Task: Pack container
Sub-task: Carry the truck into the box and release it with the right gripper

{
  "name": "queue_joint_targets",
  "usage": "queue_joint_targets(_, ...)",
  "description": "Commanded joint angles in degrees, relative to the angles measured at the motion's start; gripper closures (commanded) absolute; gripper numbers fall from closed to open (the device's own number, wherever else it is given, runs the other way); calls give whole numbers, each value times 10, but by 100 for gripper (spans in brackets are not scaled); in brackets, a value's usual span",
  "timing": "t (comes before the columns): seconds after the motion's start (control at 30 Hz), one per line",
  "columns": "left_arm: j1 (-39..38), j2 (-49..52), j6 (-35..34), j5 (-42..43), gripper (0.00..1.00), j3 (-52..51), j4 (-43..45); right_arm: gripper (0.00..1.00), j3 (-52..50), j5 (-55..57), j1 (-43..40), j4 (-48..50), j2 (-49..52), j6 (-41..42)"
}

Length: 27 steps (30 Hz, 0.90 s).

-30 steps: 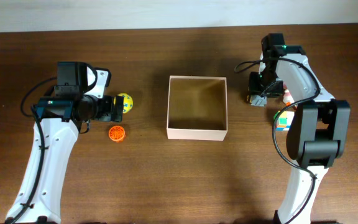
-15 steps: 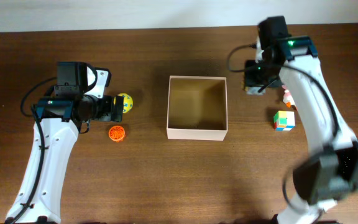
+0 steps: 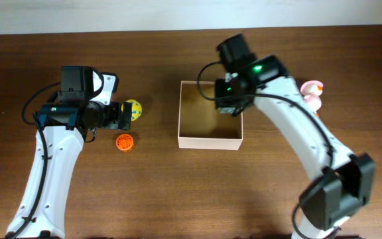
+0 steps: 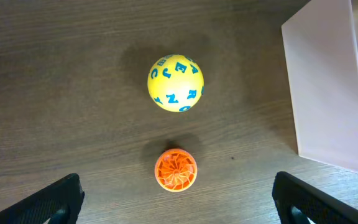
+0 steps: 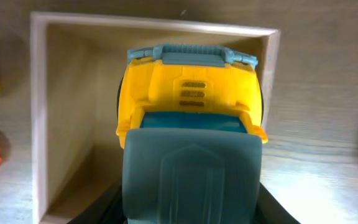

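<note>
**Toy truck held over the container on a dark wooden worktop**

Overhead: the brown, grained worktop (image 3: 178,192) meets a pale strip of wall (image 3: 111,13) along the far edge. The container (image 3: 209,141) stands near the middle, and the right fingers (image 3: 228,107) hang over the side of it nearest the right arm. A lettered yellow ball (image 3: 133,107) and an orange disc (image 3: 125,142) lie by the left arm, and a pink toy (image 3: 312,93) lies beyond the right arm.

Left wrist: the left fingers (image 4: 55,199) are spread wide and hold nothing. The ball and the disc lie between them, and the container's white wall is off to one side.

Right wrist: the right fingers, mostly hidden, grip a yellow and teal toy truck (image 5: 190,93) above the container's tan floor.
</note>
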Motion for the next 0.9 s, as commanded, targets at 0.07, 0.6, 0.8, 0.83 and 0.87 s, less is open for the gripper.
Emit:
queue_joint_targets(0.07,-1,4,-3,8,1,10,1,70,-42,5,13,40,42,32)
queue_joint_targets(0.6,-1,4,-3,8,1,10,1,42,-72,32,-10,113,86,-13)
queue_joint_targets(0.8,-1,4,-3,8,1,10,1,30,-42,16,3,99,53,-62)
queue_joint_targets(0.83,-1,4,-3,8,1,10,1,30,-31,17,6,90,44,-63)
queue_joint_targets(0.87,-1,4,-3,8,1,10,1,30,-21,19,9,81,33,-64)
